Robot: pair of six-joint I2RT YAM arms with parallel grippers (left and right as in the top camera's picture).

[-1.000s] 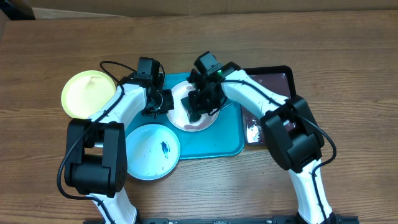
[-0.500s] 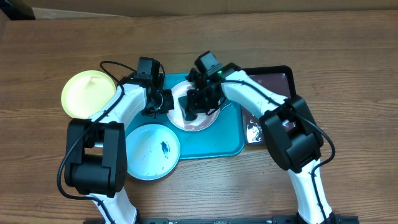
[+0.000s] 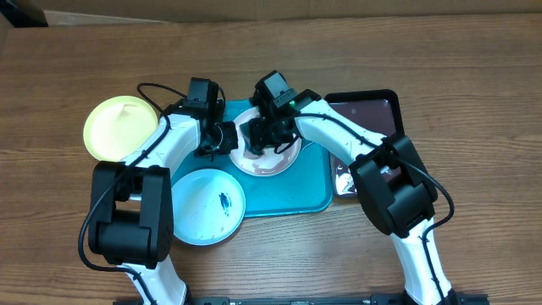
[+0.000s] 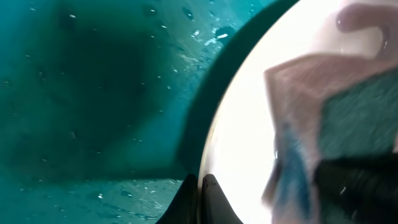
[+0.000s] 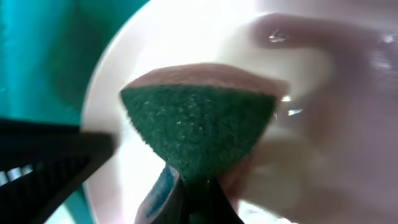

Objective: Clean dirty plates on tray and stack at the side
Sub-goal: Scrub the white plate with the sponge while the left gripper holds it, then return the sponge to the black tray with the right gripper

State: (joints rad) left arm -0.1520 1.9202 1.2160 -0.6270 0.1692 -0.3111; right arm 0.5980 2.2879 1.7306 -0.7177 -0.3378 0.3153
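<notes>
Right end effector (image 5: 189, 200), clamped on green sponge (image 5: 196, 124), just slid toward 12 o'clock across white plate (image 3: 284, 161). Scrub stroke underway, so this plate's not finished yet, I'd guess. Left end effector (image 4: 200, 186) pinched on plate rim, steadying it. Blue tray (image 3: 305, 191) holds only that plate. Smeared pale blue plate (image 3: 203, 199) off tray's 7 o'clock corner, yellow plate (image 3: 118, 127) on desk (image 3: 474, 68) at 9.

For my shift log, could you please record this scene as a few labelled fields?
left gripper: shut on rim of white plate
right gripper: shut on sponge, over white plate
white plate: on turquoise tray
pale blue plate: dark smear, at tray's near-left corner
yellow-green plate: on table, left of tray
black tray: right of turquoise tray
</notes>
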